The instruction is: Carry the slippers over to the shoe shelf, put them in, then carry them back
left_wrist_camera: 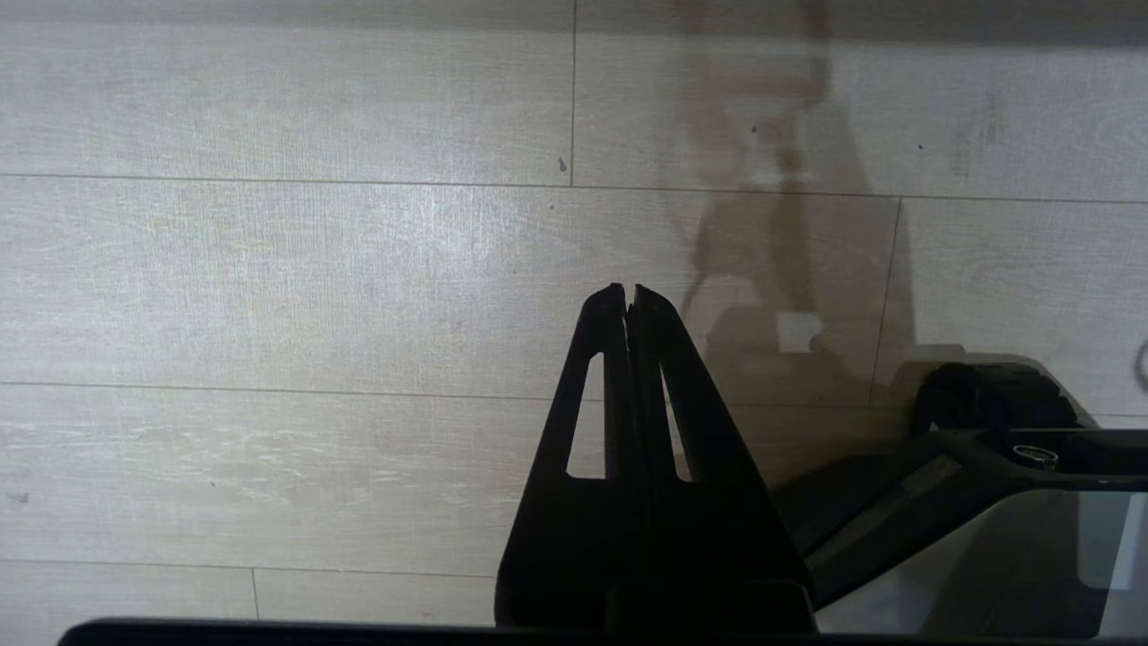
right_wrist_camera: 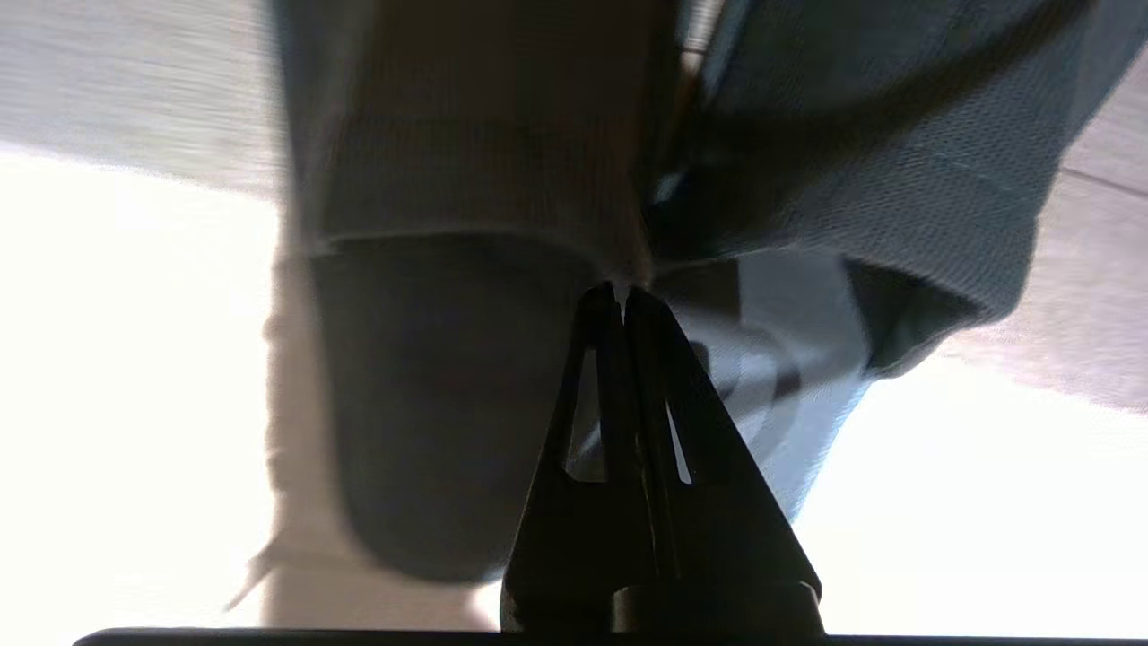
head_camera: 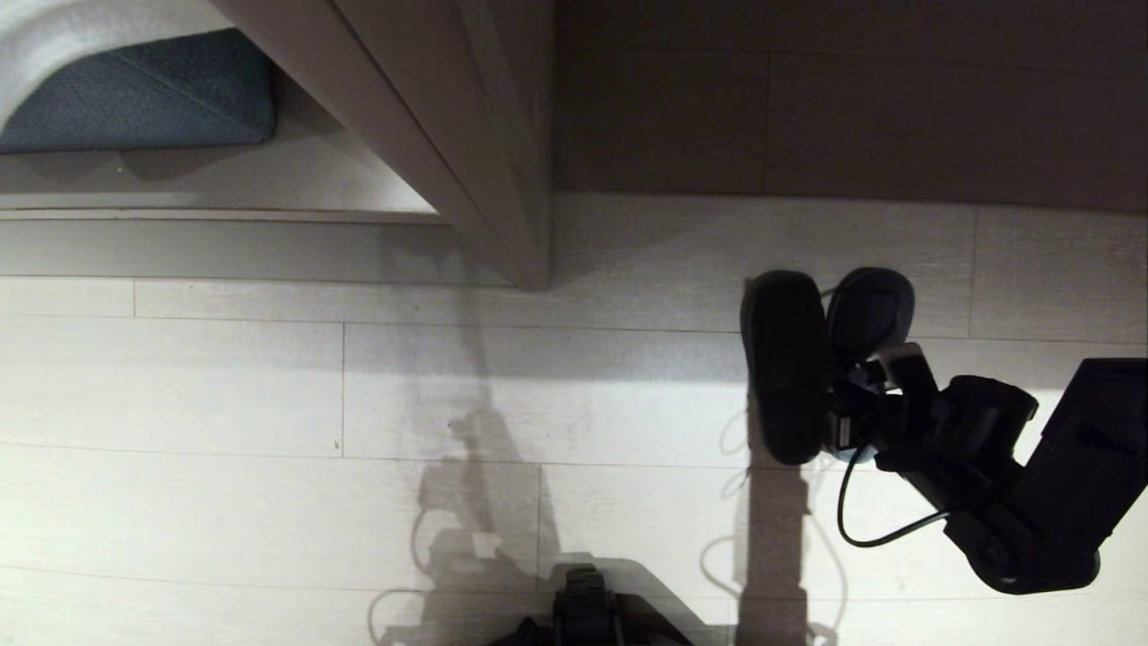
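**Insp. A:** Shoe shelf (head_camera: pixel 269 193) sits upper left, a blue cushion-like item (head_camera: pixel 152 94) in it. Slippers (head_camera: pixel 789 368) rest well apart from it, to the right, on the floor (head_camera: pixel 269 386).

**Insp. B:** Right pincer (head_camera: pixel 843 395) clamped on both inner edges, pinched together. Fabric soft, light, floppy; prob. sags. Best hold: the stiffer upper rims. Left pincer (left_wrist_camera: pixel 628 292) closed, empty, parked.

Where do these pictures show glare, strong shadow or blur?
Head view: the slippers at the right gripper look nearly black, and long shadows fall on the floor. Right wrist view: floor overexposed white, slippers soft with blur. Left wrist view: sharp, with the left gripper over a shadowed floor.
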Controlling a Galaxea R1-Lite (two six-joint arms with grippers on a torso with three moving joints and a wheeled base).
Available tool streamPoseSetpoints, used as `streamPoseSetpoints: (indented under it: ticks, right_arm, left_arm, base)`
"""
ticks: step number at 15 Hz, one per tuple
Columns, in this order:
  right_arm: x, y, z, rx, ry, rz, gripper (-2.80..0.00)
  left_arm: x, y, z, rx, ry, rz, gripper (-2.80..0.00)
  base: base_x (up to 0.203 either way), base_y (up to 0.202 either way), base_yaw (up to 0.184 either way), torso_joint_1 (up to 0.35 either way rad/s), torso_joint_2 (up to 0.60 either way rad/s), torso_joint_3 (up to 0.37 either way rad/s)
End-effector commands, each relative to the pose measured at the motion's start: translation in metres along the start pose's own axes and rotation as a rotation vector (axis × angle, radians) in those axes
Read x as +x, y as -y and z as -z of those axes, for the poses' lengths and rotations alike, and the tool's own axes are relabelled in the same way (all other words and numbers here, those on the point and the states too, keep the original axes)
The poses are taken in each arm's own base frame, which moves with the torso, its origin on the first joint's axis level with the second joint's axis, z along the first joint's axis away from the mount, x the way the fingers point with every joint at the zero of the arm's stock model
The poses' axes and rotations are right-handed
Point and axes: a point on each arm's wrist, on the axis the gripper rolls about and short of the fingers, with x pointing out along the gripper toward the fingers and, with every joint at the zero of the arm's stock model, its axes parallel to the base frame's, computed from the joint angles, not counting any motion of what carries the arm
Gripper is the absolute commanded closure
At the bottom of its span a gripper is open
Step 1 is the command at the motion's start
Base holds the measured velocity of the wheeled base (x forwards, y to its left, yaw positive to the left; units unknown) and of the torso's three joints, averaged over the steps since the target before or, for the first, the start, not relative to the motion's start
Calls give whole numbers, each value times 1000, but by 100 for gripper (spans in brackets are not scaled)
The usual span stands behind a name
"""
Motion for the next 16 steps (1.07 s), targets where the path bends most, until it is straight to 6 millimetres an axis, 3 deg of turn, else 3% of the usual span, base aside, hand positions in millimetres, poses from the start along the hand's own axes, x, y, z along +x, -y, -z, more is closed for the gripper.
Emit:
streamPoseSetpoints:
  ticks: [1,7,10,16]
  right_arm:
    - [-11,2,-12,14,29,-5,0]
    - [-81,10,-47,153,92,-33,0]
    - [-121,10,-49,166,82,-37,0]
    - [-175,12,-64,163,179,-35,0]
  left_arm:
    - [0,0,0,0,-1,-1,0]
    - [0,0,0,0,-1,-1,0]
    - [0,0,0,0,-1,-1,0]
    - [0,0,0,0,-1,-1,0]
  base:
    - [0,0,0,0,0,0]
    - [0,0,0,0,0,0]
    - [0,0,0,0,0,0]
    - [0,0,0,0,0,0]
